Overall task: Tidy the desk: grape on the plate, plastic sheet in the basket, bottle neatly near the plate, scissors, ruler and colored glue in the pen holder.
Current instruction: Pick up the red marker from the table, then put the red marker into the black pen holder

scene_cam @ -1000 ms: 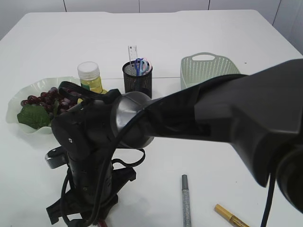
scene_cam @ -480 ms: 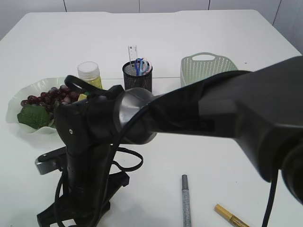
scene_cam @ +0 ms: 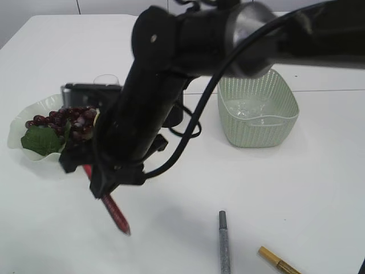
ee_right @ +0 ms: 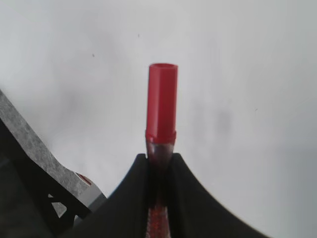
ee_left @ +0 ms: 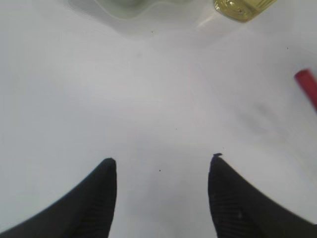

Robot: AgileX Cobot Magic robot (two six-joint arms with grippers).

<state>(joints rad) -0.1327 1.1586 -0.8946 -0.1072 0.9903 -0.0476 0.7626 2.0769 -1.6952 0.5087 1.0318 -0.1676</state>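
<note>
My right gripper (scene_cam: 105, 191) (ee_right: 159, 156) is shut on a red glue pen (scene_cam: 117, 214) (ee_right: 162, 99) and holds it tilted above the table, in front of the plate. Purple grapes (scene_cam: 60, 117) lie on the pale green plate (scene_cam: 20, 123). The green basket (scene_cam: 256, 128) holds a clear plastic sheet (scene_cam: 251, 108). The bottle (scene_cam: 106, 79) (ee_left: 242, 6) and the black pen holder (scene_cam: 175, 111) are mostly hidden behind the arm. My left gripper (ee_left: 162, 161) is open and empty over bare table. The red pen also shows in the left wrist view (ee_left: 308, 87).
A silver glue pen (scene_cam: 223, 242) and a gold glue pen (scene_cam: 278, 261) lie on the table at the front right. The right arm crosses the middle of the table from the upper right. The plate's edge (ee_left: 124, 7) shows beyond the left gripper.
The right arm has risen from low over the front of the table. It now holds the red glue pen clear of the table, and the basket has come more fully into view.
</note>
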